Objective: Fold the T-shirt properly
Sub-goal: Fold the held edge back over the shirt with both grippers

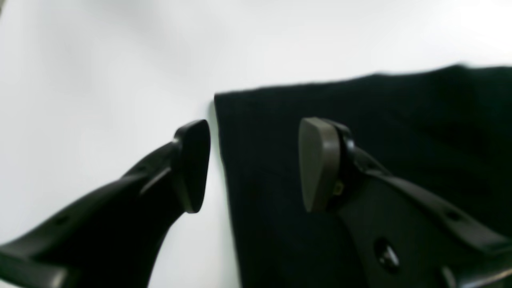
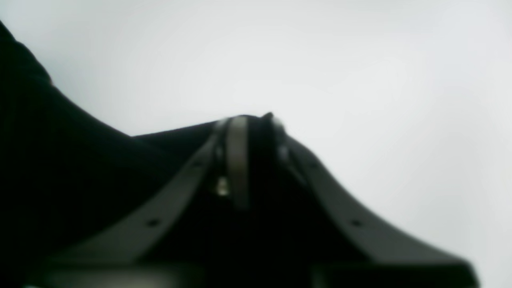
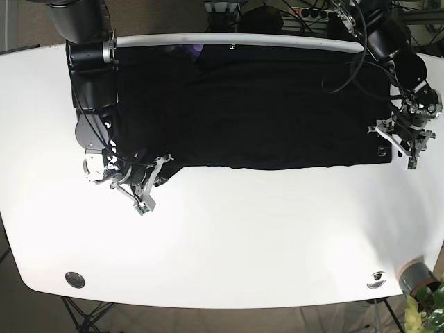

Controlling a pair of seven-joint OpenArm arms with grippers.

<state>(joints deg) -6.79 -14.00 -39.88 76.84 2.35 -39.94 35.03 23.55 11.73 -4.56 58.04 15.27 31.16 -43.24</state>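
The black T-shirt [image 3: 263,104] lies spread flat across the far half of the white table [image 3: 229,243]. My left gripper [image 1: 254,160] is open and straddles a side edge of the shirt [image 1: 400,120] near its corner: one finger is over the bare table, the other over the cloth. In the base view this gripper [image 3: 392,146] sits at the shirt's right end. My right gripper [image 2: 252,120] is shut with dark shirt fabric [image 2: 60,160] running into its jaws. It is at the shirt's front left corner [image 3: 156,173].
A strip of bare white tabletop [image 3: 243,40] runs along the table's far edge. Two round fittings [image 3: 75,279] [image 3: 377,277] sit near the front corners. A grey cup [image 3: 414,277] and a plant [image 3: 430,312] stand off the front right corner.
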